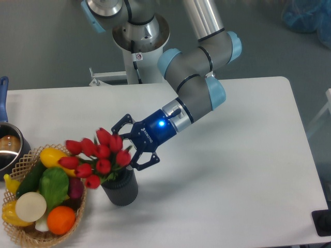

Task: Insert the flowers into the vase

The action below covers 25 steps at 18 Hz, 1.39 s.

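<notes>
The flowers [97,154], a bunch of red tulip buds with green leaves, stand with their stems in the vase [121,190] and lean to the left over the basket's edge. The vase is a dark grey ribbed cylinder, upright on the white table near the front left. My gripper [127,146] reaches in from the right at the height of the buds. Its jaws are spread wide, one fingertip above the bunch and one below at the vase's rim, and the rightmost buds lie between them. It is open.
A woven wicker basket [20,238] with vegetables and fruit stands right next to the vase on the left. A metal pot [7,148] with a blue handle [3,98] is at the left edge. The robot's base [139,39] is at the back.
</notes>
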### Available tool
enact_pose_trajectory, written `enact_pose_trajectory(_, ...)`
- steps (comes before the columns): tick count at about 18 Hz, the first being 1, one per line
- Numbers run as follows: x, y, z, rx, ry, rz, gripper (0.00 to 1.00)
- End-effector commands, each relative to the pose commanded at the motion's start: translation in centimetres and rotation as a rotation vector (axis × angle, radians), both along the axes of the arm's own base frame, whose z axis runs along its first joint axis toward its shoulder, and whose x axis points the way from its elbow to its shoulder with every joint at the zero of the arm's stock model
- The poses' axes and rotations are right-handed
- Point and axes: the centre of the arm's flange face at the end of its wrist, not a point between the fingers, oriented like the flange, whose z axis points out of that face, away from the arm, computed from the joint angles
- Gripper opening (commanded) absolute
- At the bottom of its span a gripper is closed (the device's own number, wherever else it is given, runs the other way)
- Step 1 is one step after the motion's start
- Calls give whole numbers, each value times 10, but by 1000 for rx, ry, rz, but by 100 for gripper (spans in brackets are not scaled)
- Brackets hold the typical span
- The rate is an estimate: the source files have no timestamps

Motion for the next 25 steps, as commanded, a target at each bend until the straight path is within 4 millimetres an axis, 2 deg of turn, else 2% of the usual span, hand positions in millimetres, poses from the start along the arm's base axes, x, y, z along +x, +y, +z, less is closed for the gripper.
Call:
enact_pose_trajectory(10, -27, -22, 8, 9, 18, 57, 100)
enact_pose_trajectory(13, -40, -32, 22, 15, 52, 85, 100)
enact_pose_trajectory(17, -47, -45, 36, -98, 182, 111, 100)
enact_pose_trajectory(20, -57, -60, 56, -186, 295, 147, 100)
enact_pose_trajectory(25, -74, -70, 93, -348, 499, 205, 100)
